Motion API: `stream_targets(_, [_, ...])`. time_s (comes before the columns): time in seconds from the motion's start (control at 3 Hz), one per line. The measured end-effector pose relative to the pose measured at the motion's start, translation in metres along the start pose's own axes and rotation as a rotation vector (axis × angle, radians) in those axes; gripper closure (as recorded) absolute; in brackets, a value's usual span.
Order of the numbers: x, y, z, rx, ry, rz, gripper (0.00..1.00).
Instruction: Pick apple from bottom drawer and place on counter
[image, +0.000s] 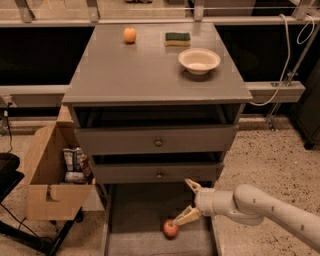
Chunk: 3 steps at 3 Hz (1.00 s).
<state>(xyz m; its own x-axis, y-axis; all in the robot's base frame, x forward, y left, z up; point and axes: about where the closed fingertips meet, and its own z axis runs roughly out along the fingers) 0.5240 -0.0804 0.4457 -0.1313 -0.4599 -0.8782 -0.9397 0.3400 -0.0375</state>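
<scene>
The red apple (170, 228) lies on the floor of the open bottom drawer (135, 212), near its middle. My gripper (186, 201) reaches in from the right over the drawer, open, its lower finger (185, 217) just right of the apple and close to touching it, its upper finger (192, 185) near the drawer above. The grey counter (135, 75) tops the cabinet and holds other things.
On the counter sit a small orange fruit (130, 35), a green and yellow sponge (178, 39) and a white bowl (199, 60). Two knobbed drawers (157, 142) stand slightly open above the bottom one. A cardboard box (55, 175) with packets stands left of the cabinet.
</scene>
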Motion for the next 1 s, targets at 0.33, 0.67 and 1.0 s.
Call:
stream_targets(0.33, [0.036, 0.007, 0.032, -0.040, 0.008, 0.041, 0.00])
stream_targets(0.67, [0.040, 0.010, 0.037, -0.046, 0.007, 0.050, 0.00])
stream_targets(1.0, [0.070, 0.002, 0.035, -0.021, 0.037, 0.072, 0.00])
